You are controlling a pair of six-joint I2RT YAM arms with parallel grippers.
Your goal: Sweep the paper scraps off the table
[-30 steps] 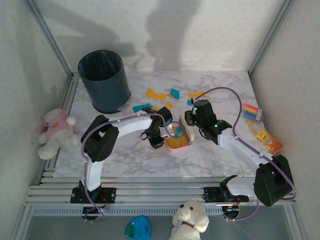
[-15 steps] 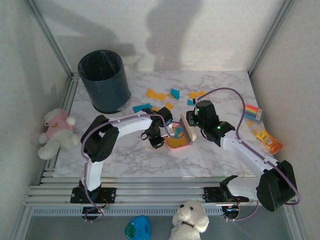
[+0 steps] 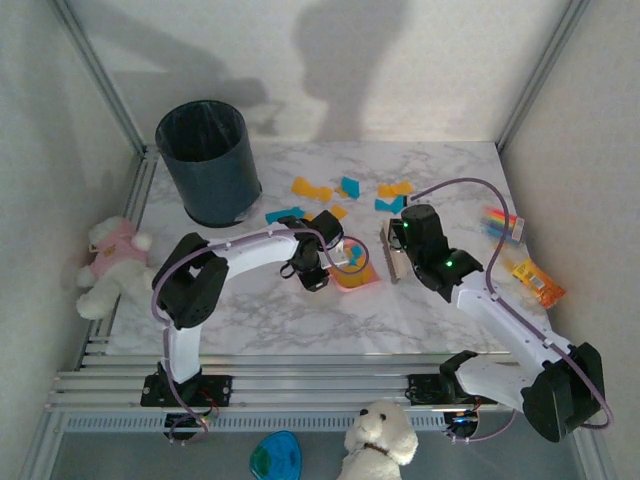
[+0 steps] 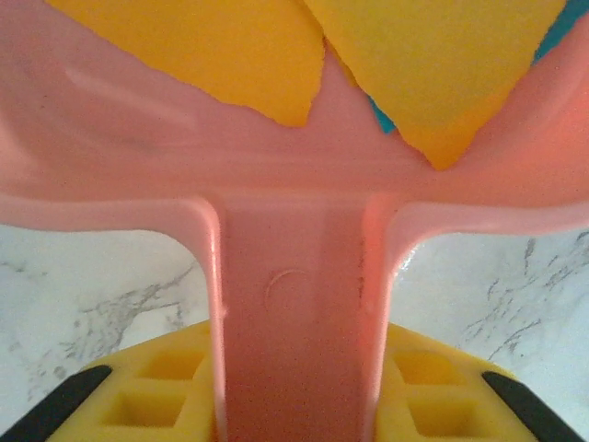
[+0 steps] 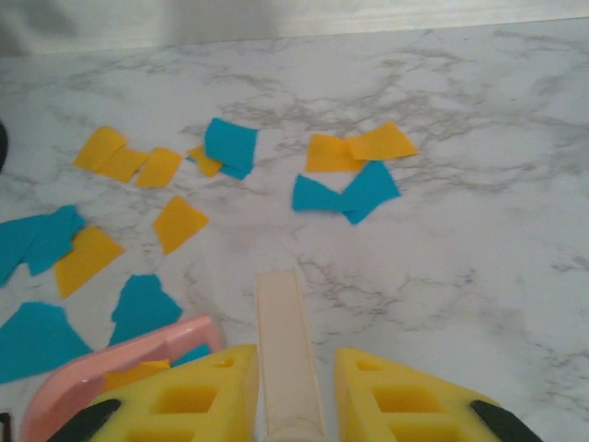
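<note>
Paper scraps (image 3: 349, 186) lie on table (image 3: 290, 320) behind dustpan (image 3: 356, 278).

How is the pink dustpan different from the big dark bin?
The dustpan is pink, low and flat; the bin is dark, tall and round. The left end effector holds the dustpan, with paper scraps in it; the bin stands alone. Both are on the table.

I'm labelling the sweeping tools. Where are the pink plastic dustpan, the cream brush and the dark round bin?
pink plastic dustpan (image 4: 293, 304), left wrist view, on its handle.
cream brush (image 5: 283, 341), right wrist view, on its held bar.
dark round bin (image 3: 215, 190), top external view, on its outer wall.
</note>
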